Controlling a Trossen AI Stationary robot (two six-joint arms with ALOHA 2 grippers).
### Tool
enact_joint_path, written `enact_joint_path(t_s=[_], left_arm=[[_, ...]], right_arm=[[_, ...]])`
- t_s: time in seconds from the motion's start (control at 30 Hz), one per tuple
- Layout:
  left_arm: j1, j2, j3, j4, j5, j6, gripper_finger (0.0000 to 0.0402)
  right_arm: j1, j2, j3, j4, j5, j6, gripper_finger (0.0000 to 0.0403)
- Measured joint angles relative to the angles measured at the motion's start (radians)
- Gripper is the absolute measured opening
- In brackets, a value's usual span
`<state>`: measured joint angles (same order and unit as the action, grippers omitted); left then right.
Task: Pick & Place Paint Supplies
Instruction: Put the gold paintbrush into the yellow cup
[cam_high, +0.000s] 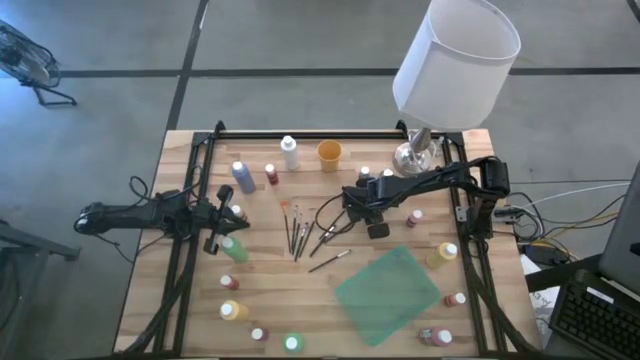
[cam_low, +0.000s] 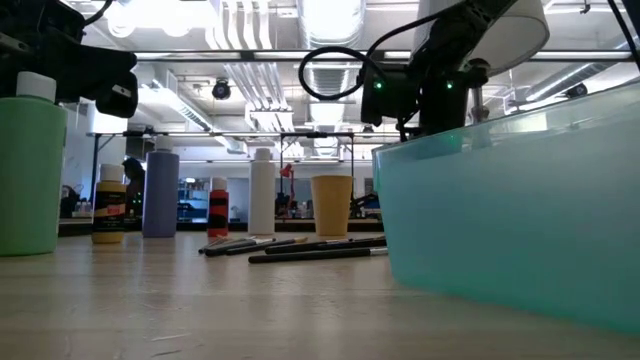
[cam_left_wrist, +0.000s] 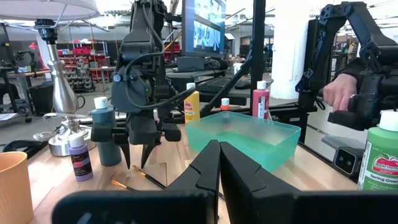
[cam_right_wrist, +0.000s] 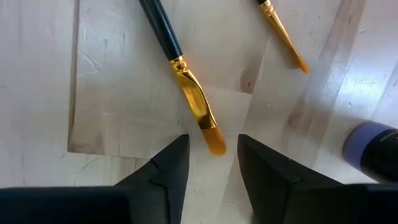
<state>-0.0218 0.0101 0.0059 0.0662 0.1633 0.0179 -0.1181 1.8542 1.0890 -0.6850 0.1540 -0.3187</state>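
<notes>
Paint brushes (cam_high: 300, 232): eight or so.

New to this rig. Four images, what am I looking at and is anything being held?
It is a two-armed robot at a wooden table, seen from overhead, from table height, and from a camera on each wrist.

On the table lie small paint bottles, a fan of thin brushes, a teal tray, an orange cup and a lamp.

The left end effector waits shut at the left side, holding nothing. The right end effector hangs just above the tip of a gold-ferruled brush, fingers apart on either side of the bristles. Nothing is gripped yet.
</notes>
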Motion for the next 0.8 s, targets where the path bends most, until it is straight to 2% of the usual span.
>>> enact_joint_path(t_s=[0.47,0.8], left_arm=[[0.0,0.0,0.0,0.0,0.0,0.0,0.0014],[0.0,0.0,0.0,0.0,0.0,0.0,0.0014]], right_arm=[[-0.008,0.004,0.007,-0.009,-0.08,-0.015,0.0018],[0.0,0.005,0.037,-0.082,-0.081,0.005,0.0009]])
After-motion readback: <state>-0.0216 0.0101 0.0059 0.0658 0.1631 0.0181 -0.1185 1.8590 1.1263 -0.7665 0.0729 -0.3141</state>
